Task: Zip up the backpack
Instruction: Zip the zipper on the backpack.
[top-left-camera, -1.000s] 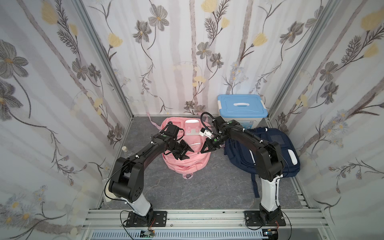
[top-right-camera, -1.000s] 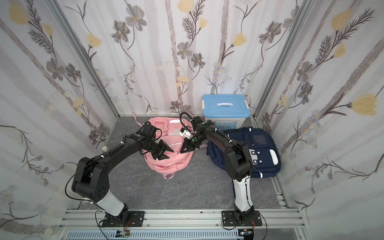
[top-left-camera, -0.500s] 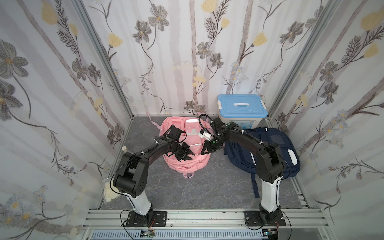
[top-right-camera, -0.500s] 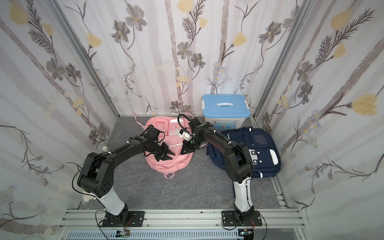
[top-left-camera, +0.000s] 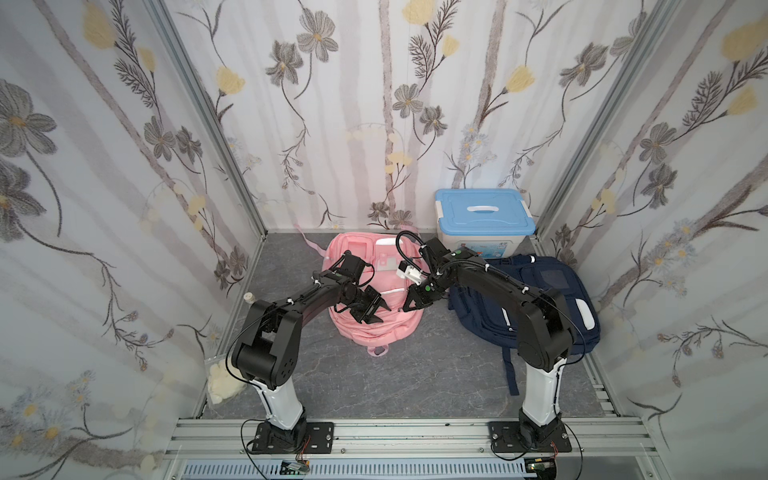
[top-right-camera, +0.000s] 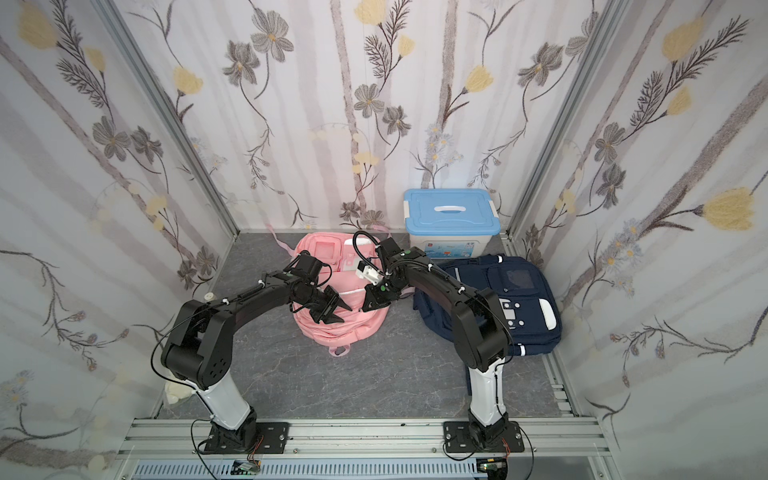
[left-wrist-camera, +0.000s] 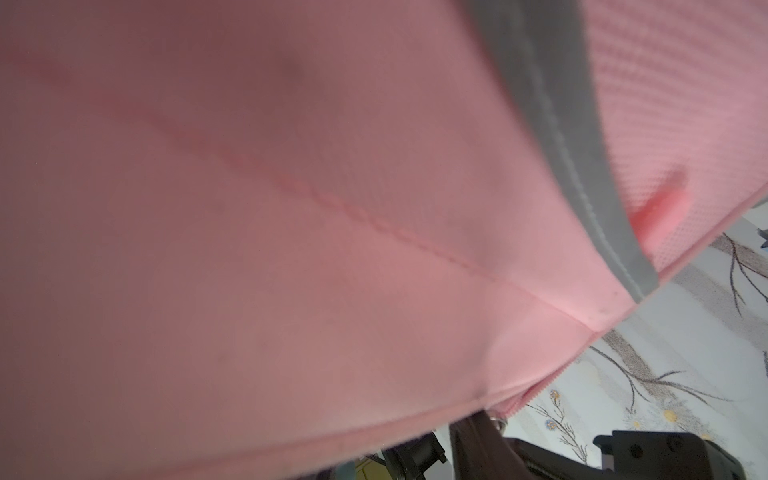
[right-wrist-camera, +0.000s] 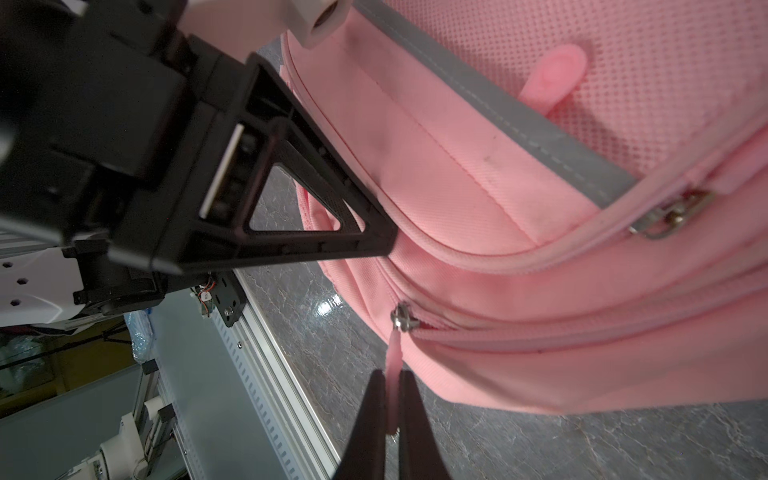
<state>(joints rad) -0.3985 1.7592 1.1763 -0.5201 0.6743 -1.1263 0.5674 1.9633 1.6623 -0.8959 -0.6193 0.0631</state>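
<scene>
Top views bright & even; left wrist view dim, blurry close-up

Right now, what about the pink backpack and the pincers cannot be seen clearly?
- Left wrist view: blurred pink backpack fabric fills it, hiding the left pincer.
- Right wrist view: the zipper track runs off the picture edge.
- Both top views: zipper pull too small, under the right pincer.

Twin overhead views; wrist cameras tight on backpack (left-wrist-camera: 291, 249)

Two backpacks (top-left-camera: 395, 329) (top-left-camera: 552, 282), one lidded box (top-left-camera: 484, 212), perhaps one small bag (top-left-camera: 222, 381)
</scene>
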